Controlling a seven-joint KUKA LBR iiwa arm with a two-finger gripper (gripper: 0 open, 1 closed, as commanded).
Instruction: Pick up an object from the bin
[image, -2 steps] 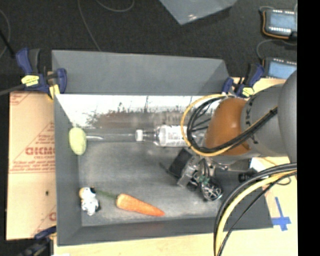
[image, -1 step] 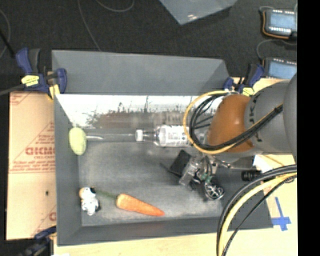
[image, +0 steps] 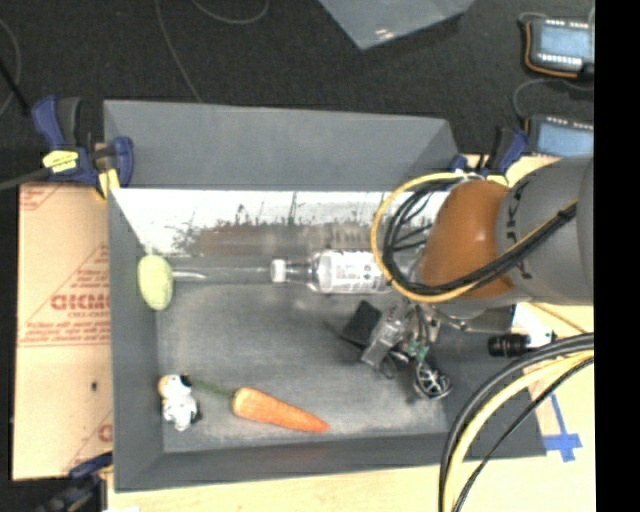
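Note:
My gripper (image: 384, 346) hangs low in the right part of the bin, under the arm's orange cover. Just up and left of it, a clear plastic bottle (image: 338, 271) with a white label lies on its side along the back wall, its cap pointing left. An orange carrot (image: 278, 411) lies near the front wall, left of the gripper and well apart from it. I see nothing held by the gripper.
A pale green oval thing (image: 154, 282) rests against the left wall. A small white and black toy animal (image: 178, 400) sits in the front left corner beside the carrot's leafy end. The arm and its cables cover the bin's right side.

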